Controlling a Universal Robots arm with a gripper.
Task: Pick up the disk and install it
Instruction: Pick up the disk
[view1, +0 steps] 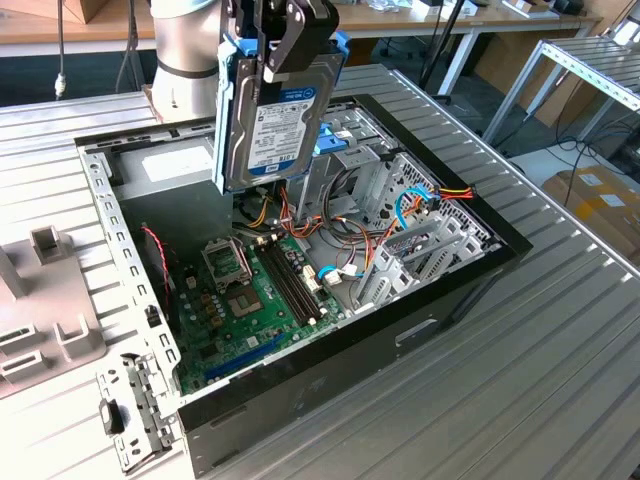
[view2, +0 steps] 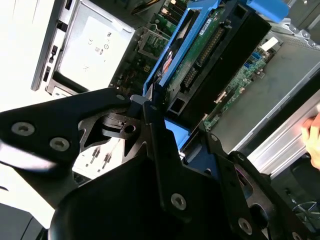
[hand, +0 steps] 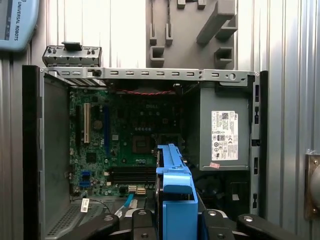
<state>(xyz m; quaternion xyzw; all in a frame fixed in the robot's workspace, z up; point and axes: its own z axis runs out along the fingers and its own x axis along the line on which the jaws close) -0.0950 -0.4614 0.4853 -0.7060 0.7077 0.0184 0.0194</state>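
Beside the open computer case (view1: 360, 345), off towards the exterior view's left, a grey moulded holder (view1: 45, 320) lies on the ribbed table (view1: 560, 330). Above the case's interior hangs the disk (view1: 275, 125), upright, label facing out, clear of the motherboard (view1: 250, 300) beneath. The gripper (view1: 290, 45) is clamped tight on the disk's top, at its blue end piece (hand: 176, 200). Further right inside the case lie tangled cables (view1: 400, 215).

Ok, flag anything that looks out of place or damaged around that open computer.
Nothing looks damaged. The disk hangs upright in the tool above the open case, not in a bay. A metal bracket juts out at the case's corner.
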